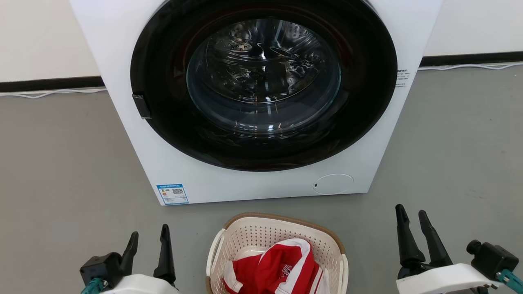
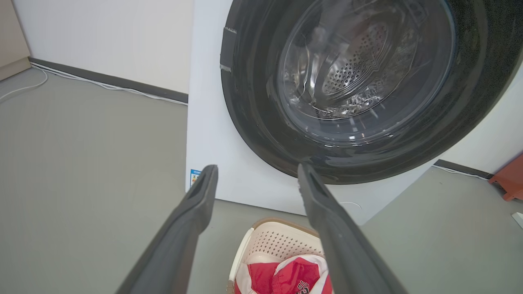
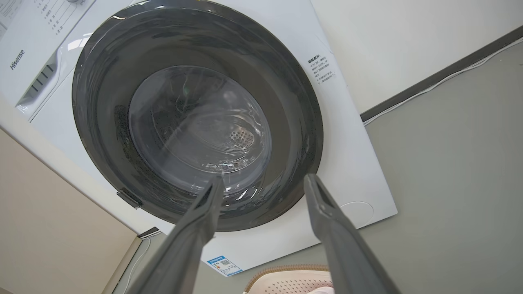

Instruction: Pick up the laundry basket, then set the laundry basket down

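The laundry basket (image 1: 253, 232) is cream perforated plastic with a brown rim and white side handles. It stands on the grey floor just in front of the washing machine, at the bottom centre of the head view, with red and white clothing (image 1: 278, 267) inside. My left gripper (image 1: 149, 237) hovers open to the basket's left, clear of it. To its right my right gripper (image 1: 410, 214) is open too, with nothing between the fingers. The basket (image 2: 273, 243) shows between the left wrist view's fingers, and its rim (image 3: 286, 271) peeks in at the bottom of the right wrist view.
A white front-loading washing machine (image 1: 175, 163) with a dark round door (image 1: 263, 81) stands right behind the basket. White cables run along the wall's black skirting (image 1: 49, 83). An orange object (image 2: 510, 181) sits on the floor at far right of the left wrist view.
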Motion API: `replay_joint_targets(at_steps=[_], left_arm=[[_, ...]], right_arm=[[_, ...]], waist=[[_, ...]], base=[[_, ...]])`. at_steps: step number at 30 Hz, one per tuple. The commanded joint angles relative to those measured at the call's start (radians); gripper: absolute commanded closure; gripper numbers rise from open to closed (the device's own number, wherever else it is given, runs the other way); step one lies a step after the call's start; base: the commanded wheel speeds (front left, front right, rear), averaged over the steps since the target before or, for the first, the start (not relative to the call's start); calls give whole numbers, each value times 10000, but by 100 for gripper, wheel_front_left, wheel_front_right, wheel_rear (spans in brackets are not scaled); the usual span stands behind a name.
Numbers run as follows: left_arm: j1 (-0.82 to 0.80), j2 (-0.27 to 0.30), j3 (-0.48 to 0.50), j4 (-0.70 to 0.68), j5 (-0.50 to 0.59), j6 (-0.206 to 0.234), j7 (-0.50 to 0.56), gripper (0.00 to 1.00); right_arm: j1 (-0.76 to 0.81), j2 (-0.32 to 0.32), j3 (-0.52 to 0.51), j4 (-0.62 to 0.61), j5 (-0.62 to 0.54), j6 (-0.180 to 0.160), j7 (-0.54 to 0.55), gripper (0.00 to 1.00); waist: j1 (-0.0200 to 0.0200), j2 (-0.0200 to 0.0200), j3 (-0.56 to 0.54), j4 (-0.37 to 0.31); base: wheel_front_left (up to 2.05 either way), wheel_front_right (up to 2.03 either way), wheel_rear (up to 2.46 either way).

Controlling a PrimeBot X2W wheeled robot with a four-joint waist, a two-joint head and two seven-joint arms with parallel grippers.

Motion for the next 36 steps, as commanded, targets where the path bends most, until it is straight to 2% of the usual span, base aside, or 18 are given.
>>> replay_joint_targets(at_steps=[1,36], left_arm=[[-241,156,157,-389,328,128,-137,0],[-109,426,-536,-1404,4391,1161,-1134,0]], right_arm=[[-182,-128,241,-356,-312,52,-182,0],[-179,-176,574,-1094,-4227,74,-1178,0]], waist=[[0,0,4,2],[0,0,274,28]], base=[[0,0,0],[0,0,0]])
